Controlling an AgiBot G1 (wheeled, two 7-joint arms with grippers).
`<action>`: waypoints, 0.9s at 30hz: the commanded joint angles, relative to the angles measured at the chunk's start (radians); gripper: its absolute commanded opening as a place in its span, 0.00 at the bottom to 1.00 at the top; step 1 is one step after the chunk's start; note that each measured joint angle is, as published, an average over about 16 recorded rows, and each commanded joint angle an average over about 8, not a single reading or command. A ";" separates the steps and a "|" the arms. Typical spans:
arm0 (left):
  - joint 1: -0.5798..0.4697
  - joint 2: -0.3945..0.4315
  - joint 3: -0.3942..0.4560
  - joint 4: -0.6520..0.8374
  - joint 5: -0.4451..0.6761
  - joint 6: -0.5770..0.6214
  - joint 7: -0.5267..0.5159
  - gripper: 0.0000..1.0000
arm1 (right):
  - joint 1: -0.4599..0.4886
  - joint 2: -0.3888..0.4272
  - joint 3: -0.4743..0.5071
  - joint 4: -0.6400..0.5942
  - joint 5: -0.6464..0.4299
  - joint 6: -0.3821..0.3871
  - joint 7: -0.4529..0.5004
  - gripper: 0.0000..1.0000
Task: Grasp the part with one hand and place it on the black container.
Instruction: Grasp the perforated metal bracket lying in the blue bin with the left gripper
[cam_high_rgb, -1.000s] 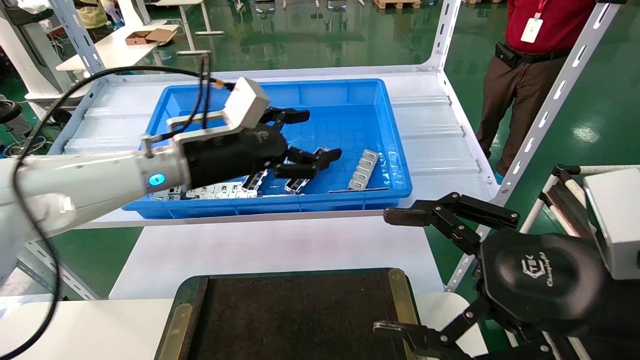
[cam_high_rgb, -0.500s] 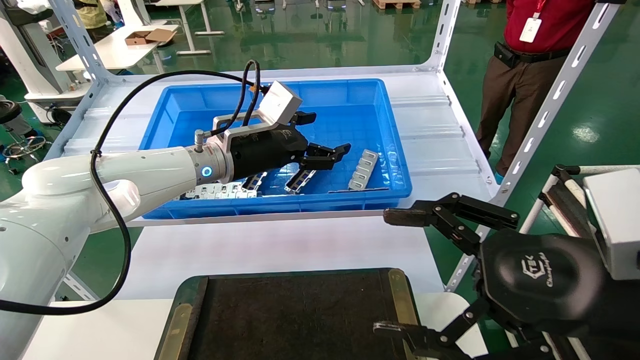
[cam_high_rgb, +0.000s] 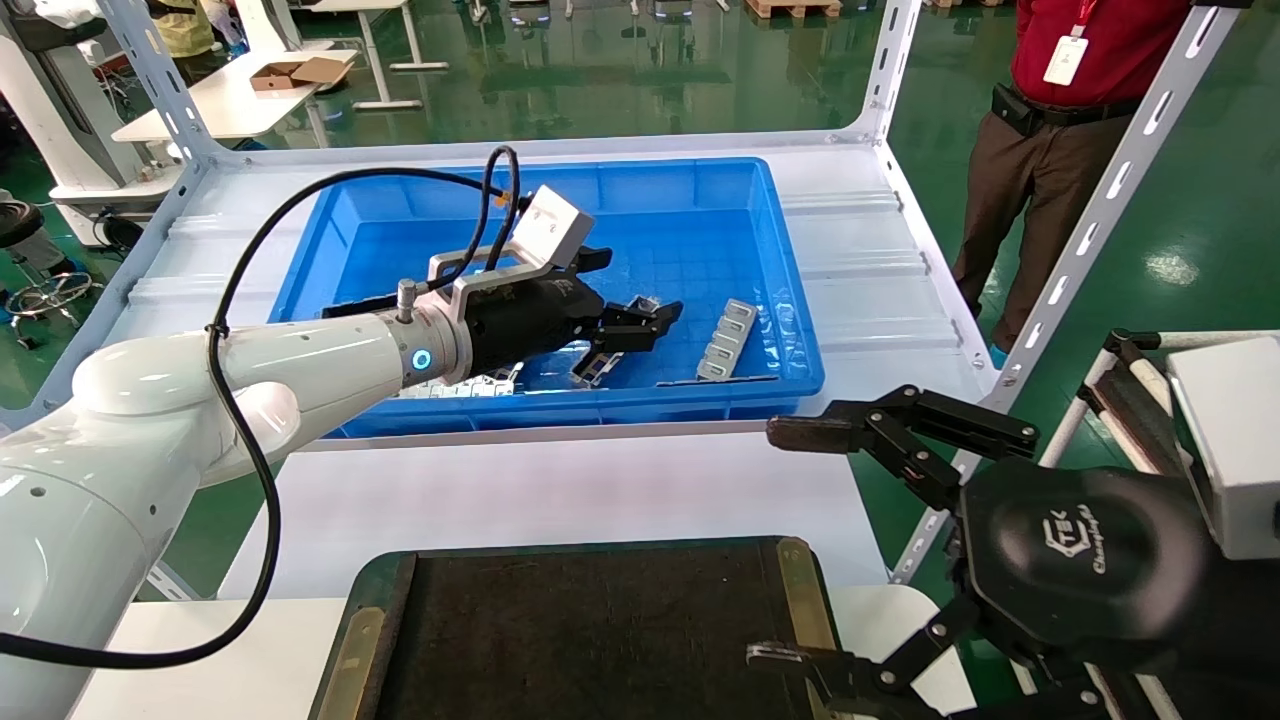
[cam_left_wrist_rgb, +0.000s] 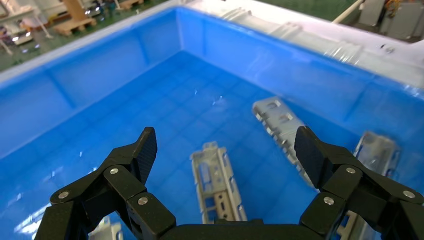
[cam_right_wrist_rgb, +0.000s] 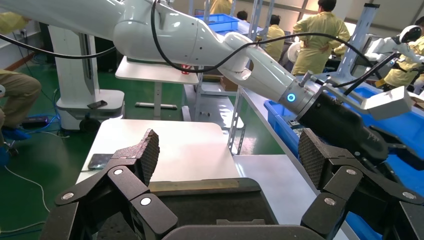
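Inside the blue bin (cam_high_rgb: 790, 330), near its front wall, your left claw (cam_left_wrist_rgb: 225, 150) hangs open just above the part (cam_left_wrist_rgb: 217, 182), while your right claw (cam_high_rgb: 790, 540) waits open beside the black container (cam_high_rgb: 580, 630).

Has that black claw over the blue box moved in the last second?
Yes. The left gripper has dropped lower into the blue bin, down toward the part lying on its floor.

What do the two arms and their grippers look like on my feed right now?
Both are glossy white arms ending in black grippers with jointed linkage fingers. The left gripper carries an angled white box on a metal bracket, a looping black cable and a glowing blue wrist ring. The right gripper shows a white logo on its rounded black housing.
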 joint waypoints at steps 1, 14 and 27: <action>0.004 0.000 0.013 -0.004 -0.005 -0.017 -0.013 1.00 | 0.000 0.000 0.000 0.000 0.000 0.000 0.000 1.00; 0.023 -0.001 0.090 -0.017 -0.044 -0.071 -0.068 0.30 | 0.000 0.000 -0.001 0.000 0.001 0.000 -0.001 0.16; 0.038 -0.002 0.164 -0.038 -0.087 -0.101 -0.107 0.00 | 0.000 0.001 -0.002 0.000 0.001 0.001 -0.001 0.00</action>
